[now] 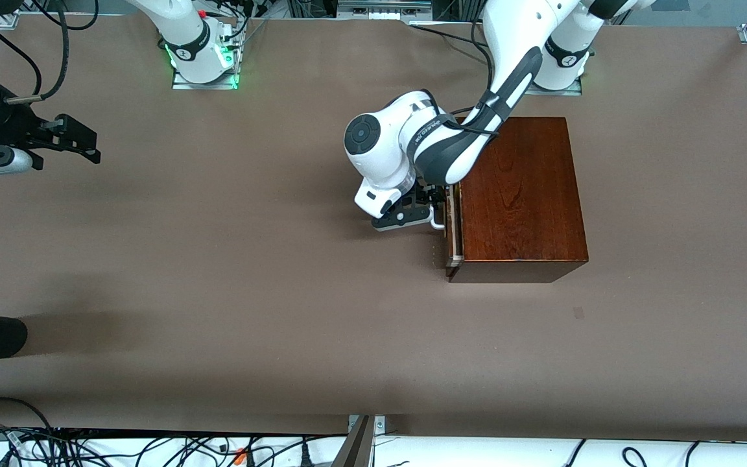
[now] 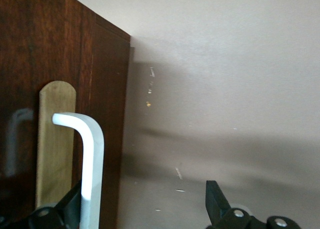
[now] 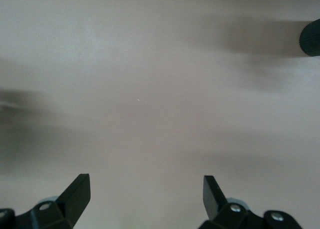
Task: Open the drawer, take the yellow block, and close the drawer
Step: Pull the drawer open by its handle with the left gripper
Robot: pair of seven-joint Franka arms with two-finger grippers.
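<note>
The wooden box (image 1: 522,194) sat on the brown table (image 1: 218,272) toward the left arm's end, close to that arm's base. Its drawer (image 1: 454,227) faced the right arm's end of the table and stood out only a sliver from the box, a thin pale edge showing along the front. The white handle (image 2: 91,159) curved out from the dark drawer front.

The left gripper (image 1: 435,209) was down at the drawer front, fingers spread wide. In the left wrist view the handle ran between them, just beside one finger (image 2: 67,206), while the other finger (image 2: 216,201) stood well apart from it; whether any finger touched the bar could not be told.

The right gripper (image 1: 78,144) waited over the table's edge at the right arm's end, fingers wide apart with nothing between them, only bare table below.

The yellow block was not visible in any view.
</note>
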